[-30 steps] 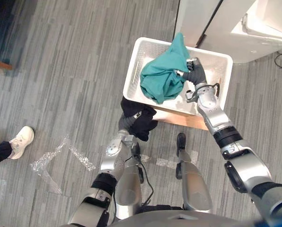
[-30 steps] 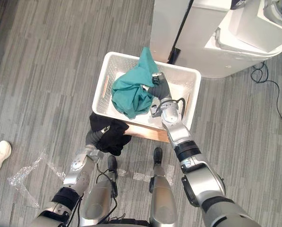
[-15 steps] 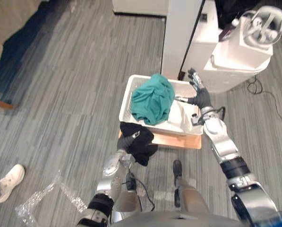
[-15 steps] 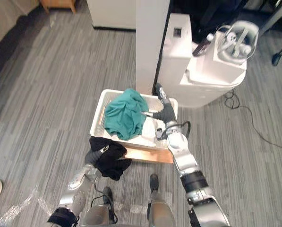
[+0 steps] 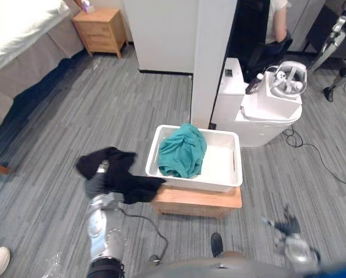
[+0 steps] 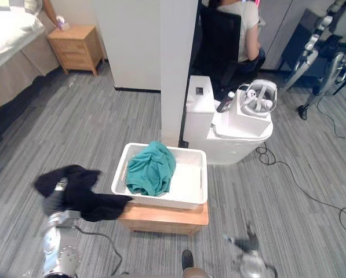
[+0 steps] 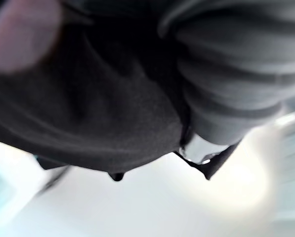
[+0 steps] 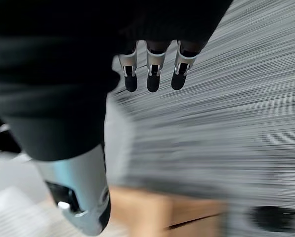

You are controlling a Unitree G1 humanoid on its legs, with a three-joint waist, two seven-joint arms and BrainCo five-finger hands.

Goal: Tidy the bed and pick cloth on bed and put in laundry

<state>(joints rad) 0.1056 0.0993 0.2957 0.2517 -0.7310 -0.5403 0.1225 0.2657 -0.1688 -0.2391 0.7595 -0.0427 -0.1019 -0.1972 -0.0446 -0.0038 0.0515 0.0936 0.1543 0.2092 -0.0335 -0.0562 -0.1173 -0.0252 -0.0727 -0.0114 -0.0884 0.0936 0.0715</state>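
The teal cloth (image 5: pixel 182 155) is now released into the laundry basket (image 5: pixel 222 186), the right hand (image 8: pixel 150 69) withdrawn, fingers straight; the black cloth (image 5: pixel 123 174), draped over the left hand (image 5: pixel 95 186) (grip cannot be told) at the basket's nine o'clock, is still to be dropped

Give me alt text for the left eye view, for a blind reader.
A black cloth drapes over the robot's left hand beside a white basket holding a teal cloth, on a low wooden stand. The right hand hangs open.
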